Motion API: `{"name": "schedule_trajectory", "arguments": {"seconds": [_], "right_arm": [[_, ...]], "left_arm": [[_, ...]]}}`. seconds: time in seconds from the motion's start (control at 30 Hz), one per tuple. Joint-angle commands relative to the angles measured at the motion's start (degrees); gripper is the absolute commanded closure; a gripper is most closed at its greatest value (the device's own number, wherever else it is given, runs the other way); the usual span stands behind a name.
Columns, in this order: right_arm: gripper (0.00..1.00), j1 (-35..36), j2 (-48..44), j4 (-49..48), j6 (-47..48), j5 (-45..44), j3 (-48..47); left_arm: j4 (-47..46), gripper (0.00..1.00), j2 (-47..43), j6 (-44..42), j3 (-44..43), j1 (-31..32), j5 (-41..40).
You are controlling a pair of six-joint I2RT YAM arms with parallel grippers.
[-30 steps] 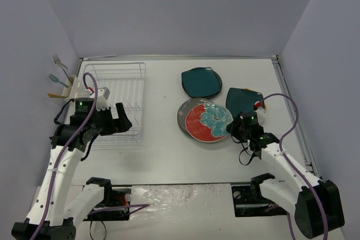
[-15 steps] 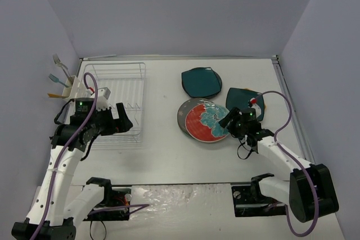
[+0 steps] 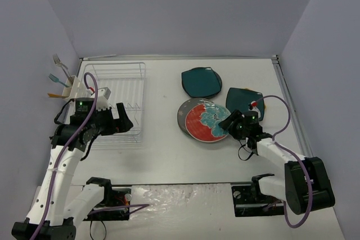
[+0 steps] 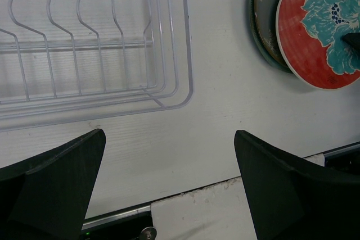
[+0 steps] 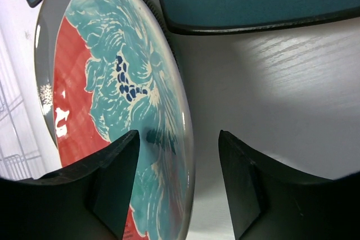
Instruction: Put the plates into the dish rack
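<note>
Fig. 1. My right gripper [image 5: 179, 139] stands part-open astride the right rim of the red plate [image 5: 107, 116], which lies flat on a grey plate [image 3: 181, 115], leftward. My left gripper [image 4: 170, 136] gapes wide by the dish rack [image 4: 84, 54]

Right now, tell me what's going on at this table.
The right gripper has its open jaws straddling the rim of the red flowered plate, which lies on a grey plate. The left gripper hovers open and empty beside the dish rack. No plate is in the rack yet.
</note>
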State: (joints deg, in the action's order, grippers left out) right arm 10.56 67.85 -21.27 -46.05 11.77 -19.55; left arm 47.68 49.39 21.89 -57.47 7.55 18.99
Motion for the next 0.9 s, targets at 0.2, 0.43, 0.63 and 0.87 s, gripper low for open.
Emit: {"name": "schedule_trajectory", "arguments": {"seconds": [0.2,0.43,0.63,0.87], "right_arm": [[0.71,-1.4,0.7,-10.2,0.3,3.6,1.7],[1.0,-2.2,-4.2,-5.1,1.2,4.0,-1.2],[1.0,-2.3,-9.6,-0.4,0.7,7.0,-8.0],[1.0,-2.3,-11.1,-1.8,-3.0,13.5,-13.8]], "left_arm": [[-3.5,0.03,0.1,0.9,-1.6,0.3,2.1],[-4.3,0.03,0.2,2.2,-2.1,0.3,4.0],[-8.8,0.03,1.4,5.0,-1.8,0.3,11.4],[-17.5,0.03,3.5,13.0,-2.3,0.7,15.9]]}}
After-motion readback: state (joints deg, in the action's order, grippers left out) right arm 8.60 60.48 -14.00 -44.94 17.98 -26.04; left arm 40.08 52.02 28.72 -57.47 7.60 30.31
